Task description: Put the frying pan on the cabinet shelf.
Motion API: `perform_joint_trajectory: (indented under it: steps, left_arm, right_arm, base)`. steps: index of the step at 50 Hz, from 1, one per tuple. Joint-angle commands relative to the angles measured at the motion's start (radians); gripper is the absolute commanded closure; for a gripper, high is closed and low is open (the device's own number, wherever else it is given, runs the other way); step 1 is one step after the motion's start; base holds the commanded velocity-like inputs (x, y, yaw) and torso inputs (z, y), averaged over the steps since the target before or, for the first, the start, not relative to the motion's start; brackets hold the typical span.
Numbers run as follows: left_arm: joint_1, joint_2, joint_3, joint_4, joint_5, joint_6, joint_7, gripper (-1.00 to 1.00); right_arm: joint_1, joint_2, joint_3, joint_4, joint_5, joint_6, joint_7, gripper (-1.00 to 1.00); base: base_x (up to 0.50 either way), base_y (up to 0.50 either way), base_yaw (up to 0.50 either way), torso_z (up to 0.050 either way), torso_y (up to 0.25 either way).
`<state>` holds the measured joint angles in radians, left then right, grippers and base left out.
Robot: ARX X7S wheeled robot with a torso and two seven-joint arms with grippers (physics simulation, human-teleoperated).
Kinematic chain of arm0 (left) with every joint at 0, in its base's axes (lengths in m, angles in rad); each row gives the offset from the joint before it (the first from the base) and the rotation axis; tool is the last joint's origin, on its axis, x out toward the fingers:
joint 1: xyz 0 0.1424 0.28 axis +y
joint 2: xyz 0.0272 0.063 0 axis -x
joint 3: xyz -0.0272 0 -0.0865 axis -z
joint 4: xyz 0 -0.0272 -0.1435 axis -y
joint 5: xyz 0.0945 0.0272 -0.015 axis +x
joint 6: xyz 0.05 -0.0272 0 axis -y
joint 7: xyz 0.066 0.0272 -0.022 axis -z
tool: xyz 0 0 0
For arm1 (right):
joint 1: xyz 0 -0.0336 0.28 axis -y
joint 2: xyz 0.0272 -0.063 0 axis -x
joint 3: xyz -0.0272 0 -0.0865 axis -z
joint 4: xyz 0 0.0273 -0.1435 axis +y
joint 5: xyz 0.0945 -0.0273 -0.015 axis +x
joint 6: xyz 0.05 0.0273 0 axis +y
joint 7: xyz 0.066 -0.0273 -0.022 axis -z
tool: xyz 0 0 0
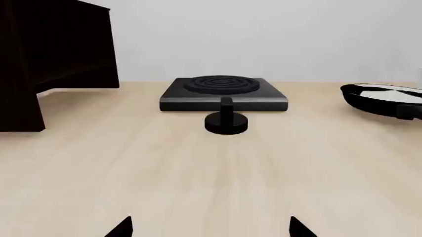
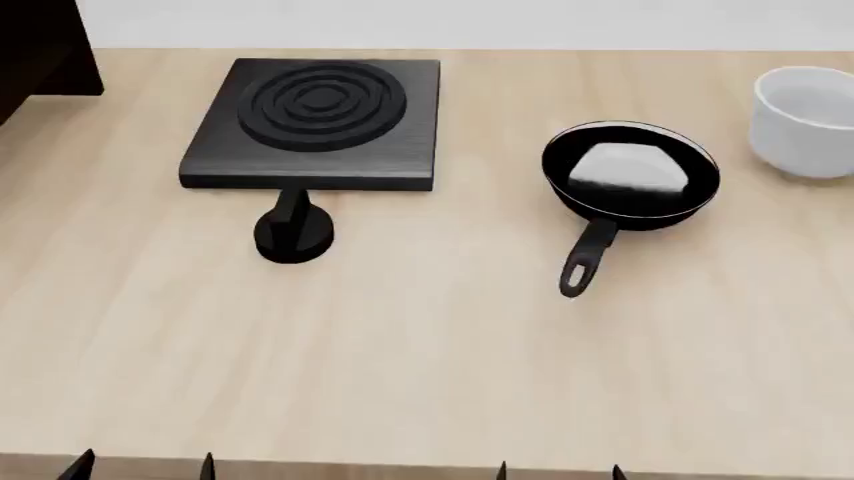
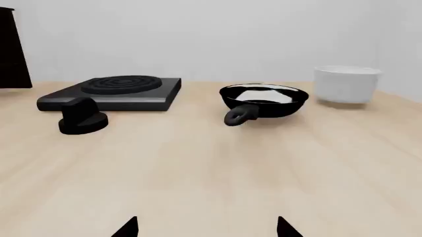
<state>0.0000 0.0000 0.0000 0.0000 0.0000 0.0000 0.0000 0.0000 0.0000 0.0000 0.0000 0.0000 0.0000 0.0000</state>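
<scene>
From your left wrist view you look across a pale wooden bench (image 1: 211, 173) toward a plain white wall; the dark cabinet shelf (image 1: 46, 54) stands at one side on the bench, the square black burner plate (image 1: 223, 94) sits ahead with a black knob (image 1: 226, 122) just in front of it, and only a slice of the frying pan (image 1: 386, 98) shows at the frame's edge. Your left hand (image 1: 211, 228) shows two dark fingertips set wide apart, holding nothing, with bare bench between them and the knob. In your head view the frying pan (image 2: 630, 175) sits on the bench to the right of the burner plate (image 2: 316, 122), its long handle pointing toward you, its inside pale; a white cup (image 2: 805, 120) stands near its right, apart from it. The cabinet shelf (image 2: 40, 45) is only a dark corner at far left, well apart from the pan. The bench's near edge runs along the bottom, where both pairs of fingertips poke in. From your right wrist view the frying pan (image 3: 264, 100) lies ahead, looped handle end facing the camera, the cup (image 3: 345, 84) beyond it; your right hand (image 3: 207, 228) is likewise spread wide and empty over open bench.
</scene>
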Motion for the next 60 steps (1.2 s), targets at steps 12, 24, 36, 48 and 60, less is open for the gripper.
perform_joint_trajectory:
  steps: [12, 24, 36, 48, 60]
  left_arm:
    - [-0.023, -0.045, 0.048, -0.063, -0.038, 0.044, -0.045, -1.0]
    - [-0.006, -0.066, 0.066, -0.04, -0.048, 0.079, -0.08, -1.0]
    - [-0.002, -0.081, 0.082, -0.03, -0.072, 0.074, -0.092, -1.0]
    - [-0.001, -0.093, 0.094, -0.024, -0.098, 0.067, -0.102, -1.0]
    - [-0.011, -0.106, 0.111, -0.049, -0.112, 0.082, -0.109, -1.0]
  right_arm:
    - [0.003, 0.043, -0.05, 0.003, 0.042, -0.003, 0.055, -1.0]
    - [0.0, 0.065, -0.075, -0.004, 0.057, -0.001, 0.081, -1.0]
    - [0.007, 0.08, -0.093, 0.009, 0.068, -0.007, 0.1, -1.0]
    - [0.015, 0.094, -0.112, 0.018, 0.076, -0.012, 0.114, -1.0]
    - [0.025, 0.107, -0.131, 0.032, 0.082, -0.021, 0.127, -1.0]
  base:
    - [0.0, 0.0, 0.0, 0.0, 0.0]
    - [0.0, 0.0, 0.0, 0.036, 0.0]
    - [0.0, 0.0, 0.0, 0.05, 0.0]
    - [0.0, 0.0, 0.0, 0.05, 0.0]
    - [0.0, 0.0, 0.0, 0.05, 0.0]
